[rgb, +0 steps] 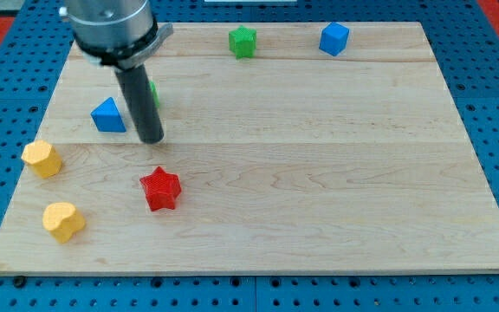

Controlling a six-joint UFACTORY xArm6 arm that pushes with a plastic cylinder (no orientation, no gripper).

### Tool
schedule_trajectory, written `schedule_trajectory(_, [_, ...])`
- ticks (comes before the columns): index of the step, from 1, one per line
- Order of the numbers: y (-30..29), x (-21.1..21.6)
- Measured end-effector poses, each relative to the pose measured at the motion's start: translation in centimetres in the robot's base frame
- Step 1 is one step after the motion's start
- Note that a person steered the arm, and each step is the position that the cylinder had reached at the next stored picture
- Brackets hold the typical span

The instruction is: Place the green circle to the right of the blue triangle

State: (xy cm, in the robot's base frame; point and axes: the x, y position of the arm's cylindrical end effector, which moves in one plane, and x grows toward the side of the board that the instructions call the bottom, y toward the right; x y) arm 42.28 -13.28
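Camera view, from the bottom edge upward: a yellow block (63, 221) with a heart-like outline sits nearest, at the lower left of the wooden board (319, 199), and a second yellow block (42, 159), roughly hexagonal, lies just above it at the board's left edge. A red star (160, 189) stands a little to their right. Above the star my tip (150, 137) meets the wood just right of the blue triangle (108, 115) — close, though I cannot tell whether rod and triangle touch. There is no claw on this arm, only the bare rod, so nothing opens, closes or grips.

The green circle (153, 92) shows only as a thin green sliver behind the rod's right side, on the triangle's right; its shape and exact spot are mostly hidden. Farthest off, along the top edge, sit a green star (243, 42) and a blue cube (334, 39).

The risk, as I judge it, is crowding — rod, circle and triangle sit so tightly that any sideways slide toward the view's left could shove the triangle and spoil the arrangement, while a push upward or rightward could carry the circle well apart from it. With the circle hidden, misjudging its edge seems easy.
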Motion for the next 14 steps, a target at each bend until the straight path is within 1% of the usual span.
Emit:
schedule_trajectory(1, [-4.3,-1.0])
schedule_trajectory(2, [-6.7,-1.3])
schedule_trajectory(3, [-7.1,-3.3])
schedule_trajectory(5, [-4.8,-7.7])
schedule_trajectory(6, [-4.1,-7.9])
schedule_trajectory(8, [-3.0,-7.9])
schedule_trajectory(9, [-3.0,-7.1])
schedule_trajectory(10, [-2.9,-3.5])
schedule_trajectory(11, [-2.9,-1.5])
schedule_trajectory(13, [-1.9,-2.8])
schedule_trajectory(14, [-1.9,-0.5])
